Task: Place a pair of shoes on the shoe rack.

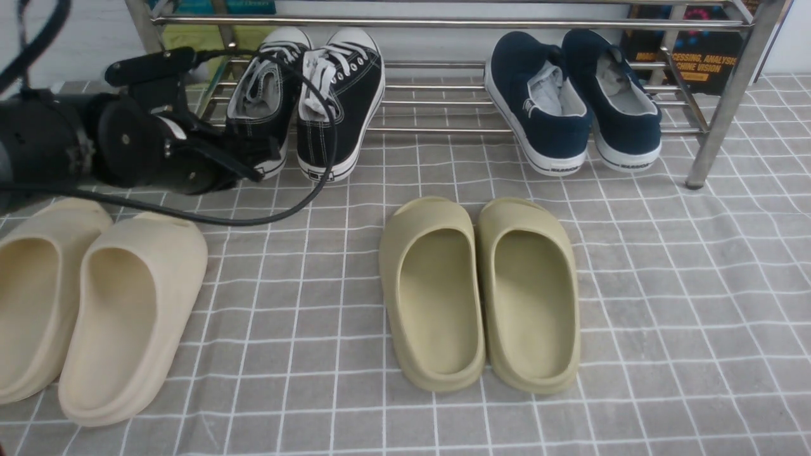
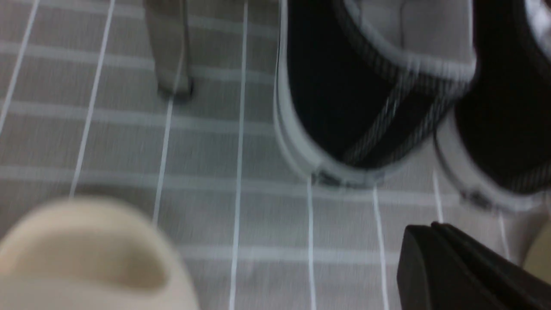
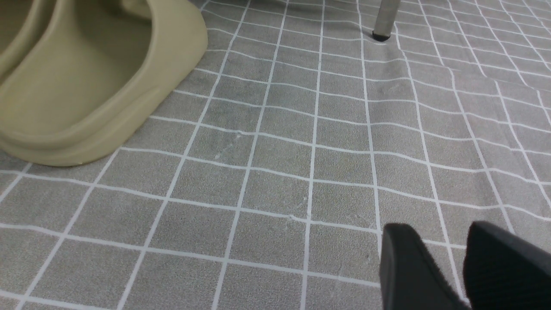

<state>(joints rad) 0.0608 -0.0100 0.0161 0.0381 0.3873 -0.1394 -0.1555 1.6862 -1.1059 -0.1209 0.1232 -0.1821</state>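
The pair of shoes, two black lace-up sneakers [image 1: 308, 101], lies side by side at the left end of the shoe rack [image 1: 443, 23]. Their toes point inward over the lower bars and their heels sit at the front edge by the cloth. My left gripper [image 1: 255, 171] hovers just in front of the left sneaker's heel [image 2: 353, 107], shut with nothing in it, its fingers [image 2: 430, 258] pressed together. The other sneaker's heel [image 2: 508, 129] shows beside it. My right gripper [image 3: 439, 228] is open over bare cloth and is out of the front view.
Navy slip-ons [image 1: 573, 101] sit at the rack's right end. Beige slides [image 1: 95, 304] lie front left and olive slides [image 1: 481, 291] in the middle of the grey checked cloth [image 1: 684, 285]. Rack legs [image 1: 722, 107] stand on the cloth. A black cable [image 1: 279, 212] loops past the sneakers.
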